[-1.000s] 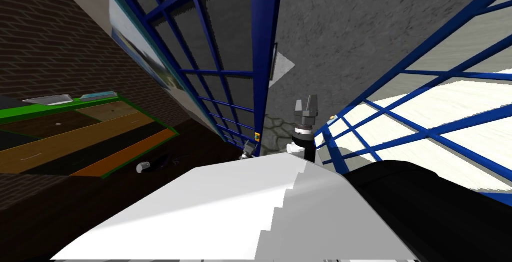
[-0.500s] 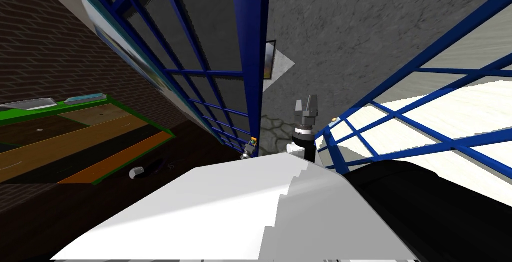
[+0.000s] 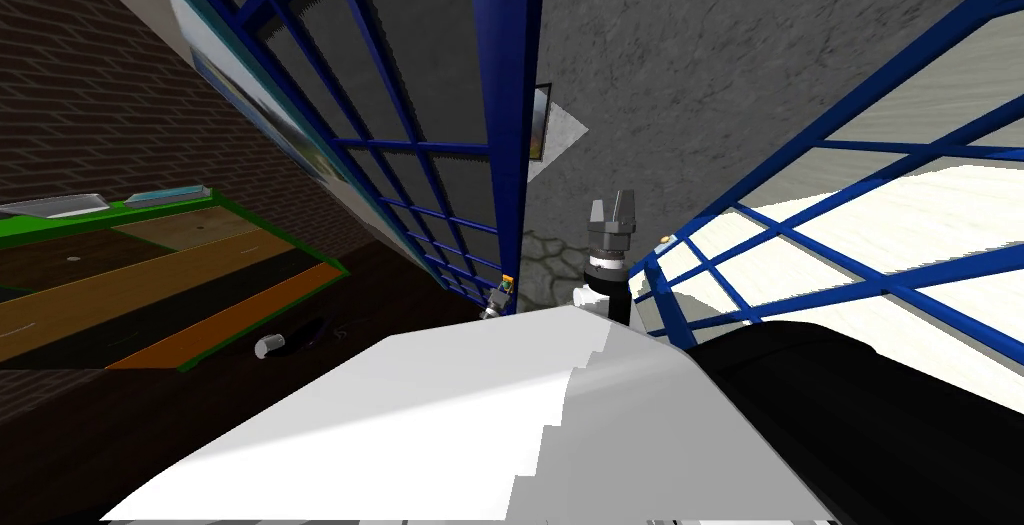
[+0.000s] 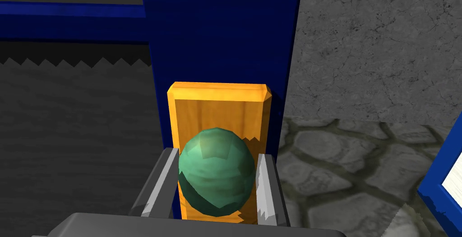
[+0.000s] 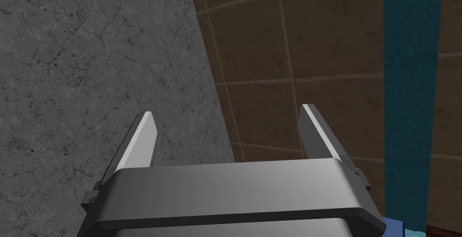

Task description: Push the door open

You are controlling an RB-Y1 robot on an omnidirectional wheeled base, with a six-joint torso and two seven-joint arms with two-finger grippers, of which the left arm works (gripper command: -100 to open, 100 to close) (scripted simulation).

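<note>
The blue door [image 3: 505, 99] with grid panes stands just ahead on my left. On its upright edge [image 4: 216, 31] sits an orange plate [image 4: 216, 105] carrying a round green knob [image 4: 215, 175]. My left gripper [image 4: 217, 156] is shut on the knob, one finger pressed to each side of it. In the head view, the left gripper [image 3: 496, 301] is low against the door's edge. My right gripper [image 3: 612, 211] is raised in the gap beside the door, and its fingers [image 5: 140, 139] stand open with nothing between them.
A second blue grid frame [image 3: 800, 249] slants close on the right. A grey wall [image 3: 700, 49] and stone paving [image 4: 343, 157] lie beyond the gap. To the left are a green-edged striped cabinet [image 3: 150, 279] and a small white cylinder [image 3: 268, 346] on dark floor.
My head view has swung a little, so the door edge and cabinet sit further left. The right arm has held still.
</note>
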